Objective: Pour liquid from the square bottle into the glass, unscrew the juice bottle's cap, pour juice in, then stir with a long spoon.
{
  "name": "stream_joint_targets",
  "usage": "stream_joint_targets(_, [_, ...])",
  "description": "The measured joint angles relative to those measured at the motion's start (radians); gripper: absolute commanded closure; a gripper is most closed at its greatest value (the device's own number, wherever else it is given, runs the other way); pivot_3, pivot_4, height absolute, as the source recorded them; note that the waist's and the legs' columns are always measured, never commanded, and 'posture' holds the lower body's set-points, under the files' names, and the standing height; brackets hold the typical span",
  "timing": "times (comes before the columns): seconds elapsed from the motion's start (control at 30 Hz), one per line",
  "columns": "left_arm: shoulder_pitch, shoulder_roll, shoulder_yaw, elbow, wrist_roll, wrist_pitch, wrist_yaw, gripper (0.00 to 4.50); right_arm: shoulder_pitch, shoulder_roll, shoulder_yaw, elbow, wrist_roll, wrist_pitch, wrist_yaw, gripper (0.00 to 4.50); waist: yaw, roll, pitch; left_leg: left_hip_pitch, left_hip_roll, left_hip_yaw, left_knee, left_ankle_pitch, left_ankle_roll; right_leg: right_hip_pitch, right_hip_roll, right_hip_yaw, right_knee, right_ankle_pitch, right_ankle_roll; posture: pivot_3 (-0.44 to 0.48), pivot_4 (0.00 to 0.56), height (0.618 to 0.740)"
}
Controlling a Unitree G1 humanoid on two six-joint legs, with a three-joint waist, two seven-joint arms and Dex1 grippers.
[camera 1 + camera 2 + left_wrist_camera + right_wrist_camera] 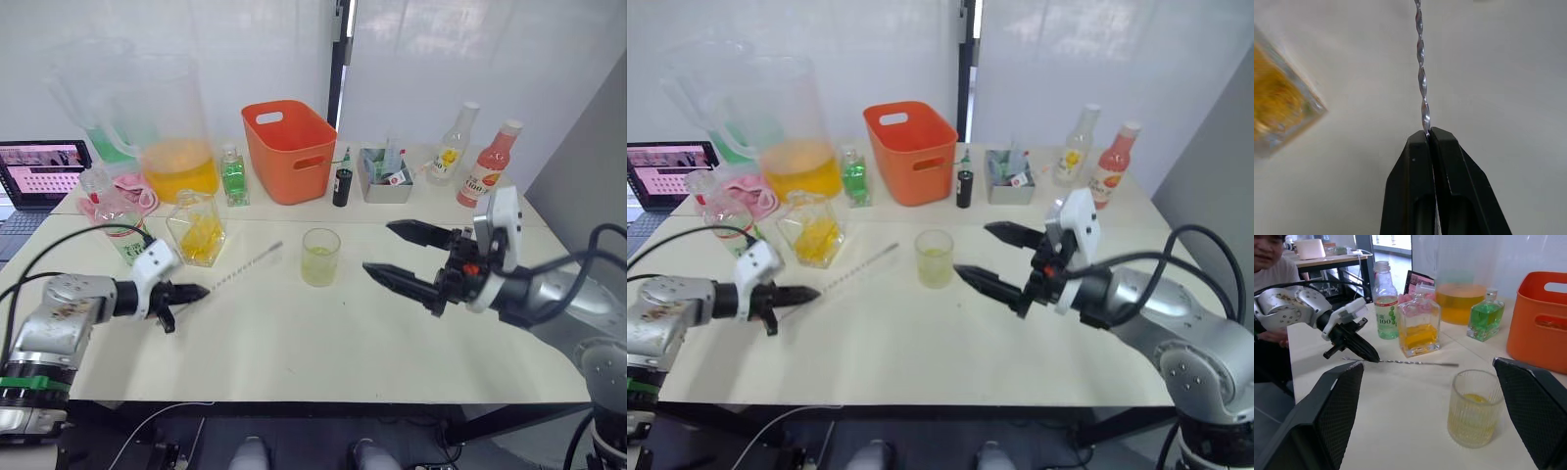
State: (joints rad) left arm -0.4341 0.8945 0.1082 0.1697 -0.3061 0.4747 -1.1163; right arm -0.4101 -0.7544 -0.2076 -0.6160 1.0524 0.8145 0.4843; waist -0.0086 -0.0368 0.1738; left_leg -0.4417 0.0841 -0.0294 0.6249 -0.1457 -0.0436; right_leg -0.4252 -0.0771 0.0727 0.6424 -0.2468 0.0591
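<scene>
L claw [196, 292] pinched tight on the near end of the long spoon [247, 263]; in the L wrist view both fingers [1415, 181] meet on the twisted stem w/ no gap. Spoon runs low over the bench [323, 343] from the claw tips toward the glass [320, 257], far end stopping short of it; can't tell if the far end touches the bench.

R claw [400, 251] spread wide, holding nothing, just right of the glass, tips pointing at it but apart from it. In the R wrist view the glass sits between its two fingers [1327, 406], further out.

Glass upright mid-bench, pale yellow-green liquid filling a little over half of it.

Square bottle [198, 229] upright left of the glass, just behind the spoon's stem, yellow liquid in its lower part. Juice bottle [1385, 303] further left of the glass, behind the L claw, upright, neck open w/ no cap on it; greenish juice [1386, 331] inside.

Behind the glass: orange bin [289, 149]. Left of the bin a small green bottle [233, 176], then a big pitcher [167, 127] w/ orange liquid. Right of the bin a grey tray [384, 176], a yellow-label bottle [452, 147], a pink bottle [490, 164]. Laptop [39, 171] far left. A person [1273, 264] sits beyond the bench in the R wrist view.
</scene>
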Motion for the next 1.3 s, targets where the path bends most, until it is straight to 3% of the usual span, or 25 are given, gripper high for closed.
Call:
stream_joint_targets(0.17, [-0.027, -0.097, 0.101, -0.111, -0.147, 0.081, 0.044, 4.48, -0.067, 0.033, 0.010, 0.058, 0.029, 0.065, -0.107, 0.00, 0.000, 0.000, 0.000, -0.003, -0.001, -0.001, 0.000, 0.000, 0.000, 0.000, 0.000, 0.000, 0.000, 0.002, 0.003, 0.000, 0.150, 0.703])
stream_joint_targets(0.37, [-0.084, -0.187, 0.119, -0.294, -0.300, 0.147, 0.097, 4.48, -0.129, 0.128, 0.034, 0.177, 0.126, 0.186, -0.266, 0.00, -0.005, -0.001, 0.000, -0.002, 0.000, -0.002, 0.001, 0.000, 0.000, 0.000, 0.001, 0.000, 0.002, 0.004, 0.006, 0.000, 0.150, 0.703])
stream_joint_targets(0.77, [-0.119, -0.254, 0.015, -0.364, -0.322, 0.162, 0.163, 4.48, -0.189, 0.413, 0.033, 0.247, 0.341, 0.152, -0.571, 0.00, -0.010, 0.000, 0.001, -0.001, 0.000, -0.003, 0.001, 0.000, 0.000, 0.000, 0.003, 0.000, 0.004, 0.004, 0.006, 0.000, 0.150, 0.703])
stream_joint_targets(1.13, [-0.120, -0.268, -0.032, -0.360, -0.310, 0.143, 0.173, 4.48, -0.244, 0.504, 0.047, 0.285, 0.366, 0.098, -0.672, 0.00, -0.010, 0.000, 0.001, -0.001, 0.000, -0.003, 0.000, 0.000, 0.000, 0.000, 0.003, 0.000, 0.004, 0.004, 0.006, 0.000, 0.150, 0.703])
stream_joint_targets(1.17, [-0.120, -0.268, -0.037, -0.360, -0.310, 0.142, 0.173, 4.50, -0.253, 0.525, 0.049, 0.291, 0.365, 0.084, -0.683, 0.56, -0.011, 0.000, 0.001, -0.001, 0.000, -0.003, 0.000, 0.000, 0.000, 0.000, 0.003, 0.000, 0.004, 0.004, 0.006, 0.000, 0.150, 0.703])
stream_joint_targets(1.3, [-0.120, -0.272, -0.050, -0.360, -0.303, 0.140, 0.174, 4.50, -0.259, 0.568, 0.057, 0.311, 0.360, 0.057, -0.706, 1.85, -0.012, 0.000, 0.001, -0.001, 0.000, -0.003, 0.000, 0.000, 0.000, 0.000, 0.003, 0.000, 0.004, 0.004, 0.005, 0.000, 0.150, 0.703])
